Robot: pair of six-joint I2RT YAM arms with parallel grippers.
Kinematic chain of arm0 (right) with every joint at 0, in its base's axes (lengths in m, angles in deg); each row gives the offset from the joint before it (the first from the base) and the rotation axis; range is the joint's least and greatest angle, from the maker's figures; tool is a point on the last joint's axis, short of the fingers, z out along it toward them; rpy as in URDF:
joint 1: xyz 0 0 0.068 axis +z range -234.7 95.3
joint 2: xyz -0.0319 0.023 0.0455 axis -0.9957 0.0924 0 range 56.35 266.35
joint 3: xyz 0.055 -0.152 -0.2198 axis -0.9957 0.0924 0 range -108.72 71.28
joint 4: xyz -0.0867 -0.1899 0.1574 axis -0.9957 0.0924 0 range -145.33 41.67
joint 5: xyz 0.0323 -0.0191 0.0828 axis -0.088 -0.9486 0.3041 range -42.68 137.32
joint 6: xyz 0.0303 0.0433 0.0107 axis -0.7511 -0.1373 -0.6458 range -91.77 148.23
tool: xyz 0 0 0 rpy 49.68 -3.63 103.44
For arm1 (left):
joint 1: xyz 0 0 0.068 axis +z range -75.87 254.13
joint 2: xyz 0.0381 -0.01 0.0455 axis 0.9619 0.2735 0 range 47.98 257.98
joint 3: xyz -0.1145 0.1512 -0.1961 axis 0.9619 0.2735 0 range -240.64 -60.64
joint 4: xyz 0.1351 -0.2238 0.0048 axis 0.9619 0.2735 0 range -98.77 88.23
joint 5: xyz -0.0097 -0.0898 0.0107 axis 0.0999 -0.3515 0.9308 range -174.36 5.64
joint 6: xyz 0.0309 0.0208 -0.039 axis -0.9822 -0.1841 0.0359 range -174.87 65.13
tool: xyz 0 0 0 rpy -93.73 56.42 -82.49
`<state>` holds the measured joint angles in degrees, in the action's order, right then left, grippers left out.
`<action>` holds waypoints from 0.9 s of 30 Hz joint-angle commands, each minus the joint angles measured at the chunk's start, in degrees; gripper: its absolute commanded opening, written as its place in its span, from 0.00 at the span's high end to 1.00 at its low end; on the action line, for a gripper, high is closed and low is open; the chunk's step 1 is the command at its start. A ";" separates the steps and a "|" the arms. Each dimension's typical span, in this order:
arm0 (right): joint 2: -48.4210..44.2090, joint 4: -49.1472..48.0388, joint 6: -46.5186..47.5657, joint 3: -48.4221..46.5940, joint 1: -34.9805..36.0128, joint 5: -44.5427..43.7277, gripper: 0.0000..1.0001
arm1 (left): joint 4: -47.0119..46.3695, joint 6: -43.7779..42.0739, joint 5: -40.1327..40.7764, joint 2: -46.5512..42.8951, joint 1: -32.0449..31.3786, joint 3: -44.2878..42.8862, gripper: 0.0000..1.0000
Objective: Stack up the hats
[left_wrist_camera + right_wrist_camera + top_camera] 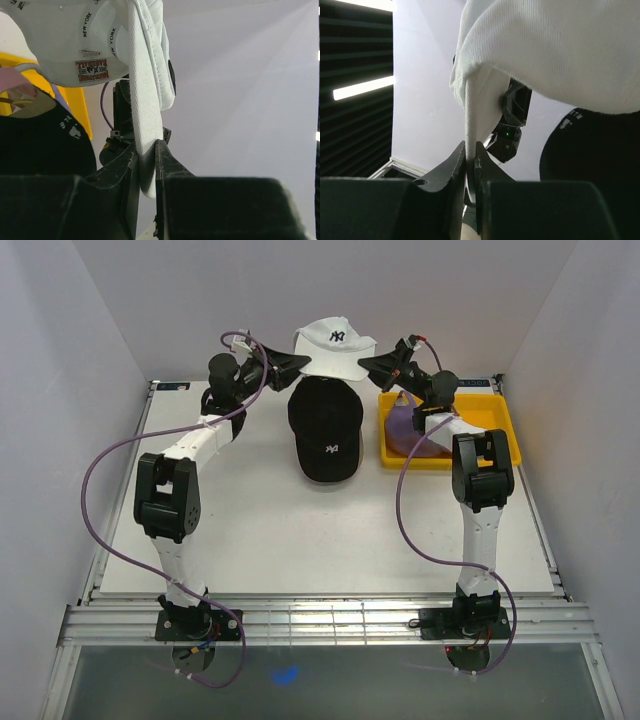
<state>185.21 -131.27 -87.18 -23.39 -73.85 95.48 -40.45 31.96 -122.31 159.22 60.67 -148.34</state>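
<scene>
your left gripper [147, 152] fills the bottom of its wrist view, pressed together on a fold of the white cap [335, 345] at its rim. the right gripper [470, 152] pinches the opposite side the same way. the white cap hangs stretched between them, off the table [260, 530] and above the far end of the black cap [325, 430], which lies flat with its brim toward the arm bases.

the step in hand looks like lowering white onto black. bring both arms back together until one crown sits over the other, line up the brims, then descend evenly. if one side drops first, the soft fabric will likely sag and land crooked. hold both pinches firm until the cap rests, then let go together.

to the right, the purple cap [400, 425] sits in the yellow tray [415, 462], close under the right arm, so mind that elbow.
</scene>
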 commanded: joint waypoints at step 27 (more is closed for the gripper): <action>-3.09 -13.71 -6.14 2.83 1.72 5.10 0.87 | -6.02 -8.16 -16.09 -7.27 -5.27 5.44 0.88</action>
<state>182.74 -133.35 -87.75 -16.42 -74.31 100.29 -43.68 26.56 -127.14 153.43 60.13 -139.75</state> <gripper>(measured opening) 0.133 0.224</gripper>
